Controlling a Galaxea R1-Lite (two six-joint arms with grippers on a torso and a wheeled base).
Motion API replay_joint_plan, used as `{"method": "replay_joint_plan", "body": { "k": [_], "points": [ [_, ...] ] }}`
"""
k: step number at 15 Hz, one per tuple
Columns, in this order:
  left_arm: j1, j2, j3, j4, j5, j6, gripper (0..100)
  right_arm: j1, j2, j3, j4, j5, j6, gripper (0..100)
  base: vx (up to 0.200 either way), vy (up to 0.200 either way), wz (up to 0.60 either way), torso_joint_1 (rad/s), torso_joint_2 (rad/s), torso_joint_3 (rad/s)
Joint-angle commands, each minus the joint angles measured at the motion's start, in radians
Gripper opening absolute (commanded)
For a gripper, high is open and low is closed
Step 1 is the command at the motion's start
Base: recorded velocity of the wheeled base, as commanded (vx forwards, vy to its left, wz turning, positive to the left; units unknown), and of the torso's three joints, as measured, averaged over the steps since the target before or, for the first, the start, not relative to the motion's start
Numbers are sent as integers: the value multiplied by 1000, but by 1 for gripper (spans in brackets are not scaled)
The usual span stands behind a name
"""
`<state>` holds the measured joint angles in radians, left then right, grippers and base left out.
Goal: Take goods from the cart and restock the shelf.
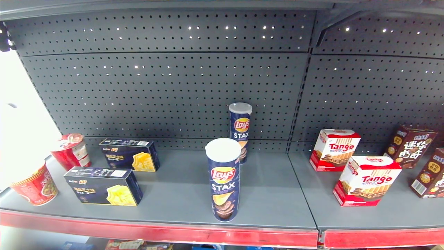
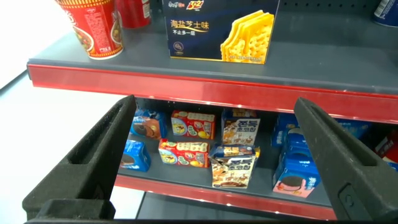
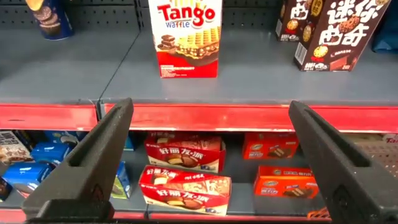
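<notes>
Grey metal shelf: two upright dark-blue crisp tubes mid-shelf, red-and-white wafer boxes at right. Left gripper, right gripper: jaws wide apart, empty, before the shelf's red edge. Lower tier: red cartons, probably biscuits.

Lined up on the grey shelf, left to right: two red noodle cups, two dark blue boxes, two chip cans, two red-and-white waffle boxes, and at least two brown boxes, cut off at the right edge. On the tier below, packed snack boxes too crowded to count.
</notes>
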<state>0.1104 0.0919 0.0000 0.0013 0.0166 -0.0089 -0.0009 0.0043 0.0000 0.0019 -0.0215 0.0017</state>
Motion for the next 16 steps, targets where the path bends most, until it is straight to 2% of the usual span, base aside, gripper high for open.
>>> {"method": "replay_joint_plan", "body": {
  "k": [1, 10, 11, 13, 14, 16],
  "points": [
    [0, 2, 0, 0, 0, 0, 100, 1, -4, 0, 1, 0, 0, 100, 0, 0, 0, 0, 0, 0],
    [0, 2, 0, 0, 0, 0, 100, 1, -4, 0, 1, 0, 0, 100, 0, 0, 0, 0, 0, 0],
    [0, 2, 0, 2, -9, 9, 100, 1, -4, 0, 1, 0, 0, 100, 0, 0, 0, 0, 0, 0],
    [-2, 2, 0, 0, -50, 47, 100, 1, -4, 0, 1, 0, 0, 100, 0, 0, 0, 0, 0, 0],
    [-17, 2, 0, 2, -56, 55, 100, 1, -4, 0, 1, 0, 0, 100, 0, 0, 0, 0, 0, 0],
    [-132, -6, 0, 2, -56, 55, 100, 1, -4, 0, 1, 0, 0, 100, 0, 0, 0, 0, 0, 0]
  ]
}}
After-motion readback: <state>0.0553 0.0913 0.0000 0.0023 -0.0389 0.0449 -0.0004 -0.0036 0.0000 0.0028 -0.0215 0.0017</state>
